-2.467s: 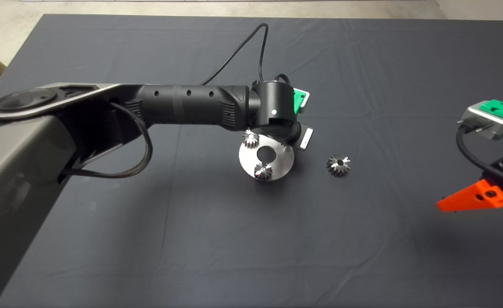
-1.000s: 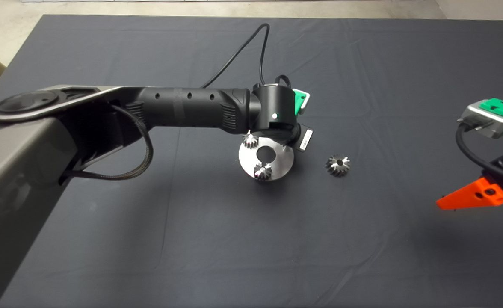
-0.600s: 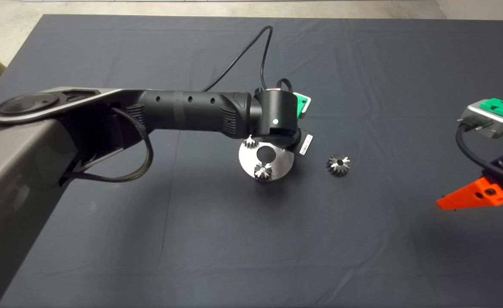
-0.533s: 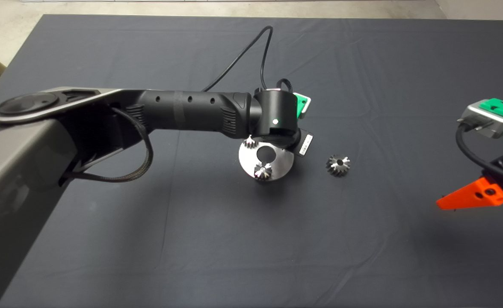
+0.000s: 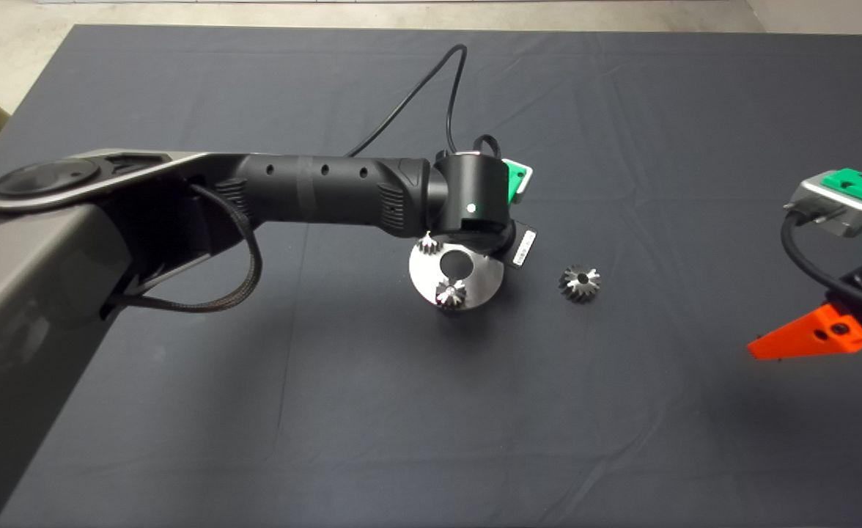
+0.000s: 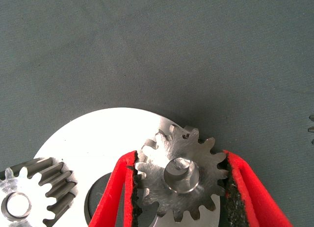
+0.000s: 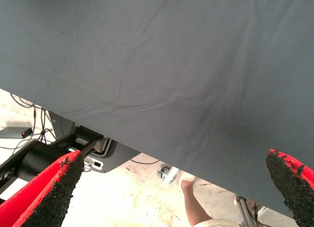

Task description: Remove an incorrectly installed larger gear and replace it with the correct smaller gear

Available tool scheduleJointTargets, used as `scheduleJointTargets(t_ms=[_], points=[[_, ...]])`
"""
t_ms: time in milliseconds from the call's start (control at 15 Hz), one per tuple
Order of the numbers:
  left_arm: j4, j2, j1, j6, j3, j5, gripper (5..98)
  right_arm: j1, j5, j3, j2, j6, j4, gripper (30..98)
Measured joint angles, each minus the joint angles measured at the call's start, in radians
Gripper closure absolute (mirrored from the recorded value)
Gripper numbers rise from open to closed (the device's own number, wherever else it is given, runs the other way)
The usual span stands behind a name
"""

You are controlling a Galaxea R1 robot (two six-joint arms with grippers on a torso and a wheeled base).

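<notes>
Head view: my left arm's wrist hides its gripper over the steel plate [image 5: 475, 282]; the larger gear [image 5: 580, 283] lies apart on the mat [image 5: 621, 403]. Left wrist: left gripper [image 6: 179, 197] pinches the smaller gear [image 6: 180, 178] by its teeth, hard, slick steel. Right wrist: right gripper [image 7: 171, 188] spread, parked.

Larger gear [image 5: 580, 282] flat on mat.

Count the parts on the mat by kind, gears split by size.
Small gears: 3 (the smaller gear gripped by the left hand, plus two other small gears, all on the plate)
Larger gear: 1, loose on the mat
Round steel plate: 1
Total: 5
</notes>
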Motion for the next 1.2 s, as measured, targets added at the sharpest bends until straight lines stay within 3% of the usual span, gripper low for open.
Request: scheduleJointTargets(t_ms=[1200], points=[[0.001,0.000,0.000,-0.004,0.000,0.000,73.5,0.000,0.000,0.000,0.000,0.000,0.000,30.8]])
